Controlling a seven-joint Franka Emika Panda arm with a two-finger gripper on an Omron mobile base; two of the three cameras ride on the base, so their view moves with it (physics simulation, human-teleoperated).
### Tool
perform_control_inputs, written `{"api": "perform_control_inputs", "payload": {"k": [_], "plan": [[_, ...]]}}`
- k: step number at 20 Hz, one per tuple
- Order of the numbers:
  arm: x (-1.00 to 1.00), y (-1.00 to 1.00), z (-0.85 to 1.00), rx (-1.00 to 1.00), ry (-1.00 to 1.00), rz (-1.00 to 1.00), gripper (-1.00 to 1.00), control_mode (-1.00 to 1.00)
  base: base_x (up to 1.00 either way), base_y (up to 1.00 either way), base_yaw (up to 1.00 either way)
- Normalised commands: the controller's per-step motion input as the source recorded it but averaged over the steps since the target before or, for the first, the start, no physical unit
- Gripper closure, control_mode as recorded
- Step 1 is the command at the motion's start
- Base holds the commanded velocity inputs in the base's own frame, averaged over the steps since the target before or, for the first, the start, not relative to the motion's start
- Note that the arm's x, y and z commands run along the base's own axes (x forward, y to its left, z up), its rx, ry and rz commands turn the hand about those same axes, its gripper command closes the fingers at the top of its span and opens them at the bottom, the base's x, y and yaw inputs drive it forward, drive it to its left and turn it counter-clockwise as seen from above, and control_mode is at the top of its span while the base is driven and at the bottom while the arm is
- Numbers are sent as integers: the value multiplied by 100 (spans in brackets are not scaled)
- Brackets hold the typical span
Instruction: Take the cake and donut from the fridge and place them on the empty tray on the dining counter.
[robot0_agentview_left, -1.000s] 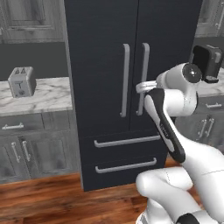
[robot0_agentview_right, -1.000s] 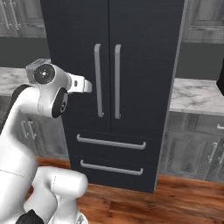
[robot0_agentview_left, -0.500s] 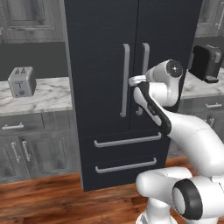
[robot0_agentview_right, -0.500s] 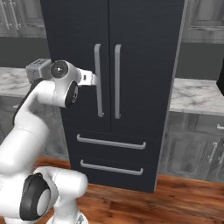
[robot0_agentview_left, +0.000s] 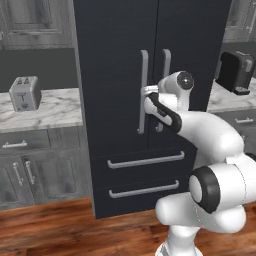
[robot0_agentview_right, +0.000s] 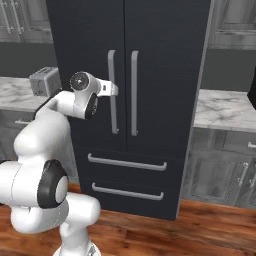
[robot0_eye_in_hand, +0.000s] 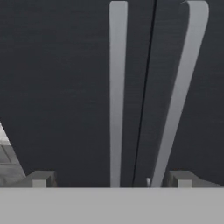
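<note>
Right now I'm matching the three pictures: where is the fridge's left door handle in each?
Left base view: left door handle, centre, just left of the arm's hand.
Right base view: centre-left, right of the hand.
Hand view: upright bar left of the door seam.
Shared landmark: the right door handle.
</note>
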Motion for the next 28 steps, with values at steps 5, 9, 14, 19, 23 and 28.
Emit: {"api": "perform_control_inputs", "payload": {"k": [5, 9, 14, 19, 23, 28], "plan": [[65, 0, -12, 0, 2, 0, -100, -100, 0, 0, 0], [58, 0, -28, 0, -1, 0, -100, -100, 0, 0, 0], [63, 0, -18, 1, 0, 0, -100, -100, 0, 0, 0], [68, 0, -20, 1, 0, 0, -100, -100, 0, 0, 0], [70, 0, -12, 0, 0, 0, -100, -100, 0, 0, 0], [71, 0, -23, 0, 0, 0, -100, -100, 0, 0, 0]]}}
